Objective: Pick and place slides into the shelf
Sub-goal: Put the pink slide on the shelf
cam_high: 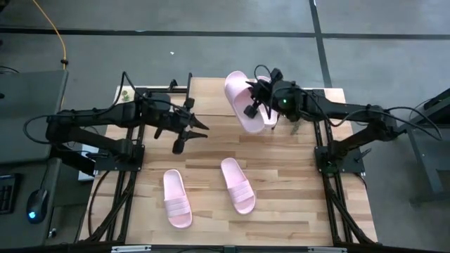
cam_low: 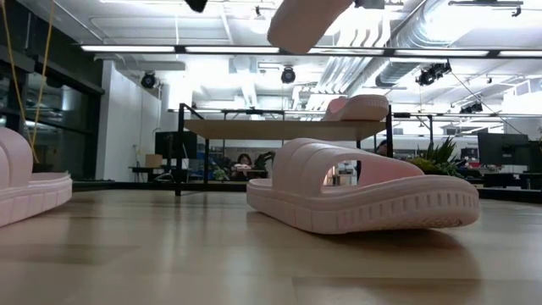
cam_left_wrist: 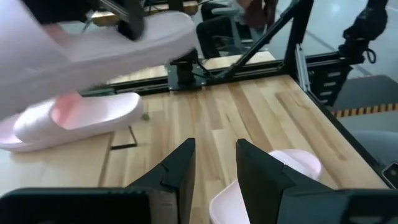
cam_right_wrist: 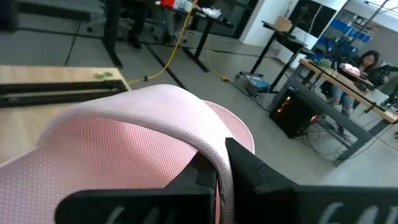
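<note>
Carrying step: right gripper (cam_high: 254,105) jaws clamped on 1 pale pink ribbed-strap slide (cam_high: 239,98) above the low wood-topped, black-legged shelf (cam_low: 284,129) at 12 o'clock; next, lowering beside its neighbour.

Bright overhead lighting, blurred wrist foregrounds
</note>
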